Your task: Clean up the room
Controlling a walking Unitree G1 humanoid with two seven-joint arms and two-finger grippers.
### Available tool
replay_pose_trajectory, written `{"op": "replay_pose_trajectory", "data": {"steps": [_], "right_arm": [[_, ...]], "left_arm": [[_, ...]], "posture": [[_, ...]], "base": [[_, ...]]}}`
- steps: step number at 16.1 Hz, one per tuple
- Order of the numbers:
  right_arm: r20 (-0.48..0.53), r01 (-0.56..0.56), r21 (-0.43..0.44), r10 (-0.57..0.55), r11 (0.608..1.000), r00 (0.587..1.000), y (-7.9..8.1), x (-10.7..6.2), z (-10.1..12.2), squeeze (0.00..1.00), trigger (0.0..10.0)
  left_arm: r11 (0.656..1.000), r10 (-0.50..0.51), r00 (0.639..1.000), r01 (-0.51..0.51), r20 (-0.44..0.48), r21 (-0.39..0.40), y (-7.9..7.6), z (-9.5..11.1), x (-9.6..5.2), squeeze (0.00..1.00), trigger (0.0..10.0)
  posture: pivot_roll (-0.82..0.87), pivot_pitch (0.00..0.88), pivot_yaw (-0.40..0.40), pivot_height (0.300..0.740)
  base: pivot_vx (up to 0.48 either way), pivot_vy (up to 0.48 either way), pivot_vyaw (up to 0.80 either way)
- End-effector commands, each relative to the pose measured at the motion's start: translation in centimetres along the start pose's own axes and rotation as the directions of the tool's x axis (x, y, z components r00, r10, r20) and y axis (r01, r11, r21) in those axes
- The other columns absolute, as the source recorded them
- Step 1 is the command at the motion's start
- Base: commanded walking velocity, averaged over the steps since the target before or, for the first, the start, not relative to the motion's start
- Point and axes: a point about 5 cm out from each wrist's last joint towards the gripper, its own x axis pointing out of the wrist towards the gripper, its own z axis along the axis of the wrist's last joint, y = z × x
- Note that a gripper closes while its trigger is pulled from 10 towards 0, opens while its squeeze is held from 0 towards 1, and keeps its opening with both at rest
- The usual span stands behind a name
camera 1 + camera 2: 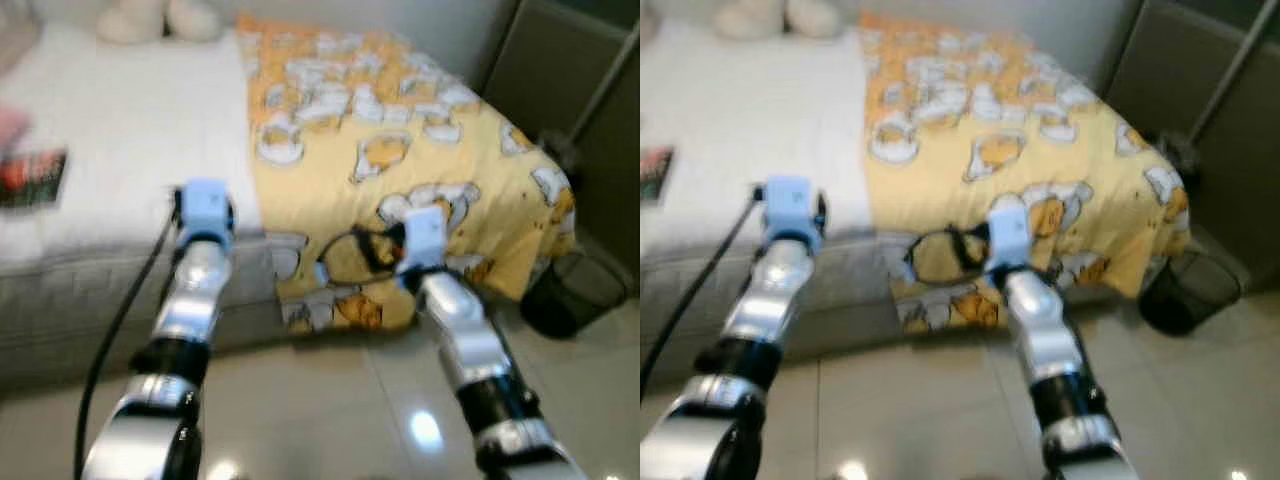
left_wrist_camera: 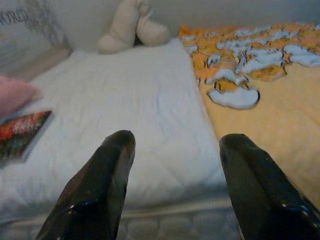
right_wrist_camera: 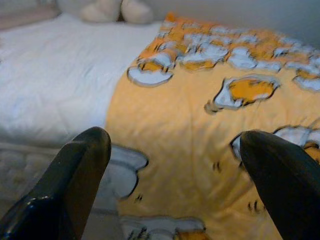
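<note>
Two silver arms reach toward a low bed with a white quilted mattress (image 1: 130, 130), both above the glossy pale tiled floor (image 1: 330, 400). The left gripper (image 2: 172, 150) hovers at the mattress edge, its black fingers spread wide and empty. The right gripper (image 3: 172, 150), fingers likewise wide apart and empty, faces the yellow blanket printed with white-and-orange cartoon shapes (image 1: 400, 150), which drapes over the bed's right half. A red-and-black book (image 1: 32, 178) lies on the mattress, far left. A cream plush toy (image 2: 132, 25) sits at the head. A black mesh wastebasket (image 1: 575, 295) stands right of the bed.
</note>
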Motion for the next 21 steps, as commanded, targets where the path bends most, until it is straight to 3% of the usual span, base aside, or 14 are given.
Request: {"op": "replay_pose_trajectory", "data": {"steps": [1,2,3,5,13,21], "right_arm": [[0.014,-0.014,0.015,0.014,1.0,1.0,0.3,0.2,0.4,0.0,10.0],[0.002,-0.012,0.015,0.012,1.0,1.0,0.3,0.3,0.3,0.0,10.0],[-0.001,-0.011,0.013,0.011,1.0,1.0,0.3,0.3,0.3,0.0,10.0],[-0.001,-0.013,0.011,0.013,1.0,1.0,0.5,0.3,0.3,0.0,10.0],[-0.004,-0.023,0.015,0.023,1.0,1.0,0.8,0.4,0.2,0.0,10.0],[-0.008,-0.052,0.002,0.052,0.999,0.999,0.9,0.5,0.0,0.0,10.0]], "left_arm": [[1.0,0.007,1.0,-0.006,-0.022,0.026,0.1,-0.3,0.1,0.0,10.0],[0.996,-0.045,0.998,0.042,0.035,0.084,-0.8,0.4,-0.1,0.0,10.0],[0.993,-0.083,0.994,0.076,0.072,0.093,-1.5,0.9,-0.3,0.0,10.0],[0.991,-0.129,0.984,0.123,0.124,0.051,-2.6,1.8,-0.8,0.0,10.0],[0.994,-0.107,0.989,0.11,0.104,-0.024,-2.1,1.7,-0.6,0.0,10.0],[0.994,-0.096,0.992,0.099,0.077,-0.036,-1.8,1.1,-0.5,0.0,10.0]], "posture": [[-0.08,0.0,-0.038,0.732],[-0.08,0.0,-0.038,0.732],[-0.08,0.0,-0.038,0.732],[-0.08,0.0,-0.036,0.732],[-0.07,0.0,-0.024,0.732],[-0.07,0.0,-0.034,0.732]], "base": [[0.0,0.0,0.55],[0.0,0.0,0.0],[0.0,0.0,0.0],[0.24,0.0,0.0],[0.48,0.0,0.0],[0.48,0.0,0.63]]}}
